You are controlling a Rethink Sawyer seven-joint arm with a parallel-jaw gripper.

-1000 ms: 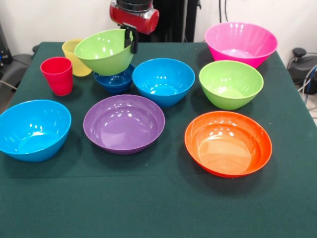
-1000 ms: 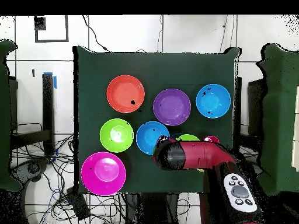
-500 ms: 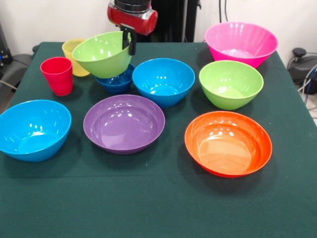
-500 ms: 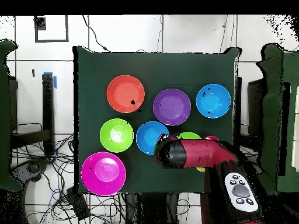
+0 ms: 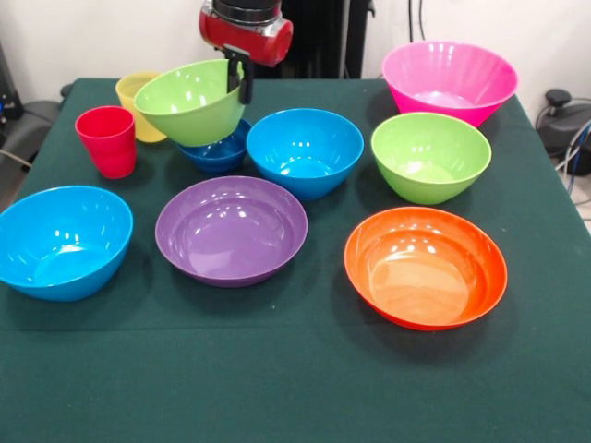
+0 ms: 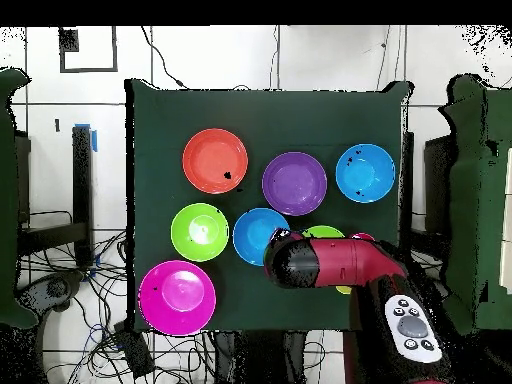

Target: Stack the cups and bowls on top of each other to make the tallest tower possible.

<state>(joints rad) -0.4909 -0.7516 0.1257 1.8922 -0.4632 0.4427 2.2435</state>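
Observation:
My gripper is shut on the rim of a lime green bowl and holds it tilted in the air above the small dark blue bowl. Behind it stands the yellow cup, and to its left the red cup. On the table sit a light blue bowl, a second light blue bowl, the purple bowl, the orange bowl, a second lime green bowl and the pink bowl. In the overhead view the arm hides most of the held bowl.
The dark green cloth covers the table. Cables and equipment lie beyond the table's right edge. In the overhead view the bowls fill the middle and lower part of the cloth.
The held lime green bowl shifted a little left in the front view; over the last half second it has barely moved.

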